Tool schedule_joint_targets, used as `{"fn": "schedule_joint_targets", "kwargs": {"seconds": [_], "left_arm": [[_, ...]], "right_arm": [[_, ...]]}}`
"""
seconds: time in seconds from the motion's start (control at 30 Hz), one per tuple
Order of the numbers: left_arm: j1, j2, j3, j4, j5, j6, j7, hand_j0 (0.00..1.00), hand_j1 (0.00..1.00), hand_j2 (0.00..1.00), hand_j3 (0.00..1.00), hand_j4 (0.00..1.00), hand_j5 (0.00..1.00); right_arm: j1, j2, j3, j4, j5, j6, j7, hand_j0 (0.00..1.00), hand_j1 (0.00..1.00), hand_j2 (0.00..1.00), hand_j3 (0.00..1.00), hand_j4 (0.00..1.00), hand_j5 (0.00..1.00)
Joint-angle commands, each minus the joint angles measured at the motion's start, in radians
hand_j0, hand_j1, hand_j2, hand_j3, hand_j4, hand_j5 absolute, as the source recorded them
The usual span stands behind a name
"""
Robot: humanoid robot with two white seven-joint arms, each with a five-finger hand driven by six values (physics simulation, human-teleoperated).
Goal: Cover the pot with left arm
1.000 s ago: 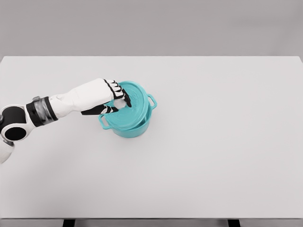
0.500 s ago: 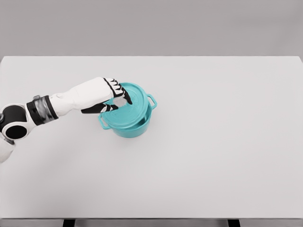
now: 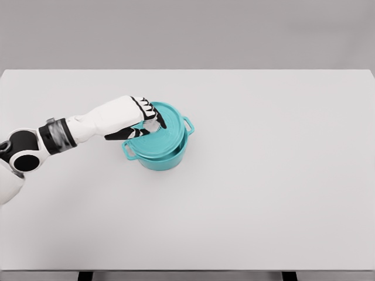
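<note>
- No brand, label or writing can be read on anything in the head view.
- A teal pot [image 3: 167, 157] with two loop handles stands on the white table [image 3: 263, 175], left of the table's middle and toward its far half.
- One handle [image 3: 188, 124] sticks out on the pot's far right, the other [image 3: 128, 150] on its near left.
- The teal lid [image 3: 167, 136] lies over the pot's mouth, tilted a little, its far right edge near the rim; what is inside the pot is hidden.
- The left hand [image 3: 136, 119] reaches in from the left, its fingers [image 3: 157, 117] curled around the pale knob at the lid's top, gripping it.
- The white left forearm [image 3: 88, 122] runs back to the picture's left edge.
</note>
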Motion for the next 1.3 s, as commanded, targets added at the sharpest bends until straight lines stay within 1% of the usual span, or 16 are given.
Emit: {"fn": "schedule_joint_targets", "kwargs": {"seconds": [0.0, 0.13, 0.23, 0.4, 0.83, 0.87, 0.97, 1.1, 1.27], "left_arm": [[0.000, -0.004, 0.001, 0.001, 0.007, 0.001, 0.001, 0.60, 0.60, 0.60, 0.60, 0.60, 0.60], [0.000, -0.008, 0.001, 0.008, 0.006, 0.001, 0.001, 0.61, 0.61, 0.61, 0.61, 0.61, 0.61], [0.002, -0.008, 0.001, 0.009, 0.006, 0.001, 0.001, 0.66, 0.66, 0.66, 0.66, 0.66, 0.66], [0.000, -0.010, -0.010, 0.009, 0.007, 0.001, 0.001, 0.69, 0.69, 0.69, 0.69, 0.69, 0.69], [-0.002, -0.011, -0.012, 0.023, 0.007, 0.001, 0.001, 0.69, 0.69, 0.69, 0.69, 0.69, 0.69], [-0.002, -0.022, -0.012, 0.026, 0.006, 0.001, 0.001, 0.72, 0.72, 0.72, 0.72, 0.72, 0.72], [-0.011, -0.034, -0.012, 0.046, 0.000, 0.001, 0.001, 0.75, 0.75, 0.75, 0.75, 0.75, 0.75], [-0.012, -0.034, -0.012, 0.046, 0.000, 0.001, 0.001, 0.75, 0.75, 0.75, 0.75, 0.75, 0.75], [-0.011, -0.034, -0.012, 0.046, 0.001, 0.001, 0.001, 0.78, 0.78, 0.78, 0.78, 0.78, 0.78]], "right_arm": [[0.000, 0.000, 0.000, 0.000, 0.000, 0.000, 0.000, 1.00, 1.00, 1.00, 1.00, 1.00, 1.00], [0.000, 0.000, 0.000, 0.000, 0.000, 0.000, 0.000, 1.00, 1.00, 1.00, 1.00, 1.00, 1.00], [0.000, 0.000, 0.000, 0.000, 0.000, 0.000, 0.000, 1.00, 1.00, 1.00, 1.00, 1.00, 1.00], [0.000, 0.000, 0.000, 0.000, 0.000, 0.000, 0.000, 1.00, 1.00, 1.00, 1.00, 1.00, 1.00], [-0.002, 0.000, 0.000, 0.002, 0.000, 0.000, 0.000, 1.00, 1.00, 1.00, 1.00, 1.00, 1.00], [0.000, 0.000, 0.000, 0.000, 0.000, 0.000, 0.000, 1.00, 1.00, 1.00, 1.00, 1.00, 1.00], [0.000, 0.000, 0.000, 0.000, 0.000, 0.000, 0.000, 1.00, 1.00, 1.00, 1.00, 1.00, 1.00], [0.000, 0.000, 0.000, 0.000, 0.000, 0.000, 0.000, 1.00, 1.00, 1.00, 1.00, 1.00, 1.00], [0.000, 0.000, 0.000, 0.000, 0.000, 0.000, 0.000, 1.00, 1.00, 1.00, 1.00, 1.00, 1.00]]}}
